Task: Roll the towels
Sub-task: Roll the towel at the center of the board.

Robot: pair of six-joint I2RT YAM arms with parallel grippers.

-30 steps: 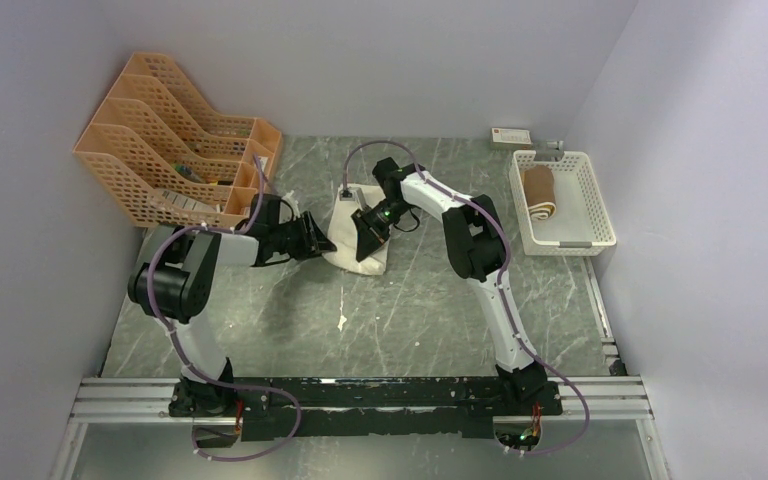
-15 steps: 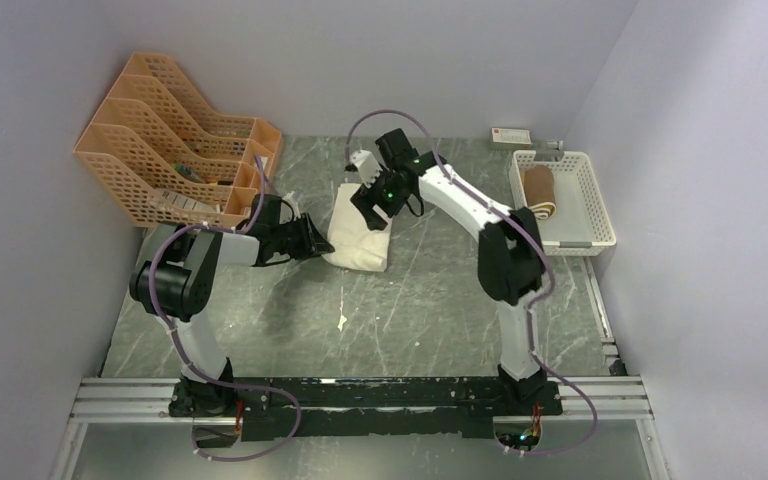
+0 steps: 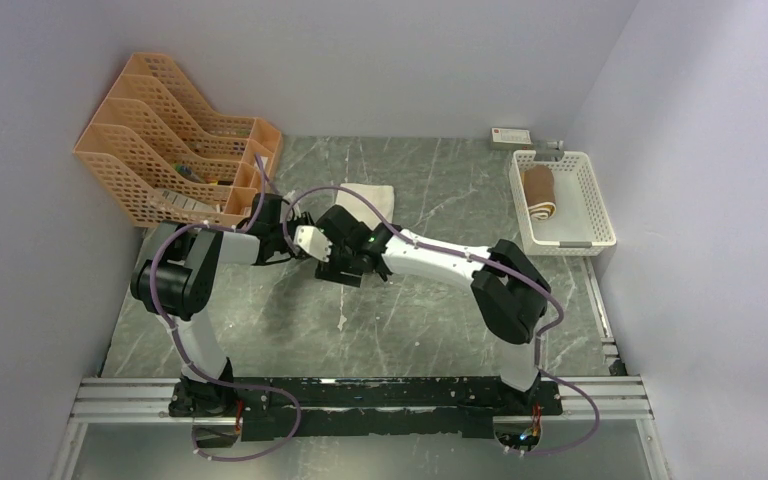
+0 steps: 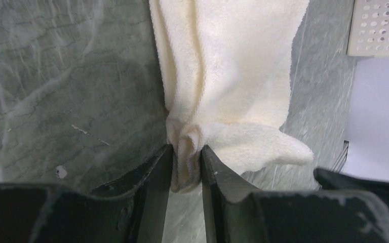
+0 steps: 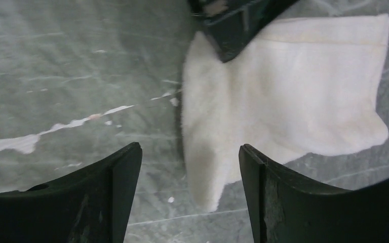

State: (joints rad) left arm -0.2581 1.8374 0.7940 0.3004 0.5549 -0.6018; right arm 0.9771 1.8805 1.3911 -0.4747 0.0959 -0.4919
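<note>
The cream-white towel (image 3: 368, 194) lies spread on the table, and most of it is hidden by my right arm in the top view. My left gripper (image 4: 186, 167) is shut on a bunched corner of the cream towel (image 4: 228, 61). My right gripper (image 5: 190, 167) is open just above the table, with a loose corner of the towel (image 5: 207, 167) lying between its fingers, not gripped. From above, the left gripper (image 3: 295, 243) and right gripper (image 3: 338, 262) are close together at the towel's near-left end. The brown towel (image 3: 538, 192) sits rolled in the white basket (image 3: 592, 205).
An orange mesh file rack (image 3: 175, 140) stands at the back left, close behind my left arm. A small white box (image 3: 511, 136) lies by the back wall. The basket's corner (image 4: 380, 30) shows in the left wrist view. White scuffs (image 5: 25, 142) mark the marble top.
My right gripper let go of the towel, opened, and rose a little, still close to the left gripper. The towel now lies flatter. The left gripper stayed put.
</note>
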